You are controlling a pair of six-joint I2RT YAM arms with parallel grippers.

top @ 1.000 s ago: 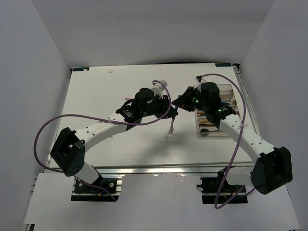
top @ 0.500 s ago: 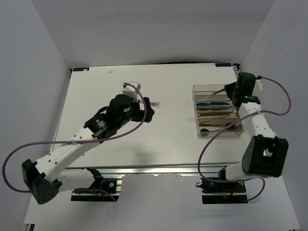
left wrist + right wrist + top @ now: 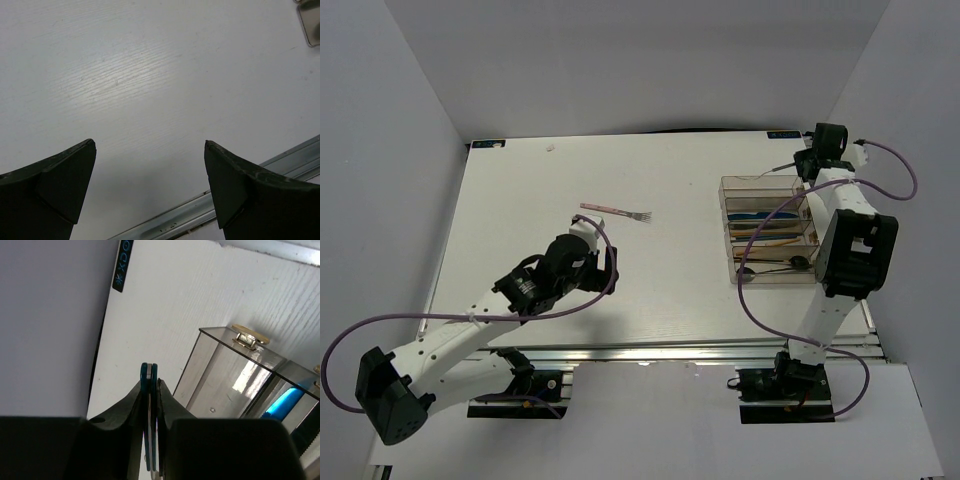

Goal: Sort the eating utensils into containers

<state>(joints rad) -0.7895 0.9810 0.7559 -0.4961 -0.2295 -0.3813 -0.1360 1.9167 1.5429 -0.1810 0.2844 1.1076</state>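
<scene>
At the far right corner of the white worktop [image 3: 520,200], my right end effector [image 3: 150,385] was pinched narrow on a slim teal-handled utensil [image 3: 149,371], held edge-on just beyond the far end of the clear brownish plastic divided tray [image 3: 220,365]. I could not see its head, so I could not tell whether it was a fork. The left end effector [image 3: 149,145] stood wide and held nothing, hanging over bare worktop close to the aluminium rail [image 3: 210,205] at the near edge. A pink-handled silver-tined fork [image 3: 617,211] lay unsorted on the open worktop, well apart from the tray and a little beyond the left arm. My worry was the grip on the right. With such a thin handle clamped between flat pads, the utensil could swivel or slide as I brought it down. It might then catch the tray's far wall, land outside behind it, or drop in beside the bright blue piece [image 3: 285,402] in the neighbouring compartment. Room there was tight, with the grey enclosure wall [image 3: 910,150] and the worktop's far edge both near. The left side had plenty of free surface around the pink fork, so I judged that approach easy, minding only the near rail.
</scene>
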